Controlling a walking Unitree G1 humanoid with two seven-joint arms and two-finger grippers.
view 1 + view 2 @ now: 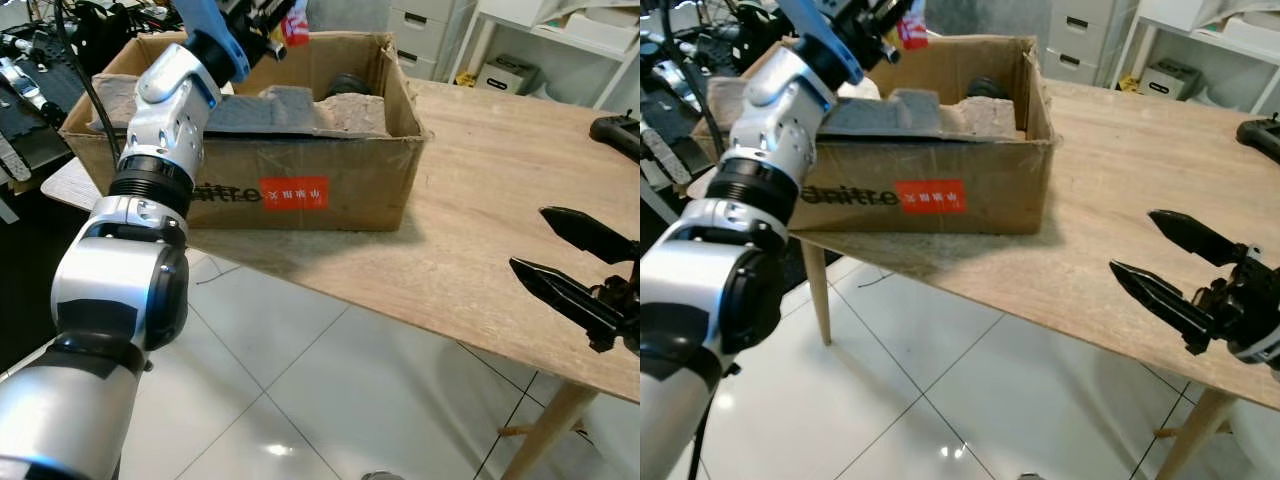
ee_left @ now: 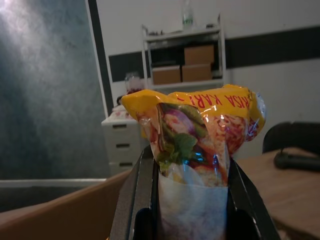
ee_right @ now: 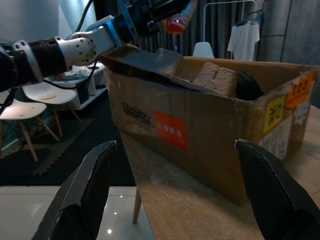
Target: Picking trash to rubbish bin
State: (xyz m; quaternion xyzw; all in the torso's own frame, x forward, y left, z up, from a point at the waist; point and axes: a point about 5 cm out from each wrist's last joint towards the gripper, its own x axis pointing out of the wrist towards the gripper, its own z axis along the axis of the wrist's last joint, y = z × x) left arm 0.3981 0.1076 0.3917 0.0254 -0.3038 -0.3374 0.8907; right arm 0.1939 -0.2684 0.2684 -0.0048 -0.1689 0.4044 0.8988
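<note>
The left gripper (image 2: 192,200) is clamped on a snack packet (image 2: 195,135) above the cardboard box (image 1: 330,185), while the right gripper (image 1: 570,262) hangs spread apart.

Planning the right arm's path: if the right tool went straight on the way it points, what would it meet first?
Probably the cardboard box on the table; the open right tool points at its side wall, though depth is unclear.

A pale wooden table (image 1: 500,190) on light wooden legs carries the load here, standing over a glossy white tiled floor (image 1: 300,400). Sitting on its near corner is an open cardboard box (image 1: 330,185) (red label on the front face), and far off at the right edge lies a black controller (image 1: 618,132).
</note>
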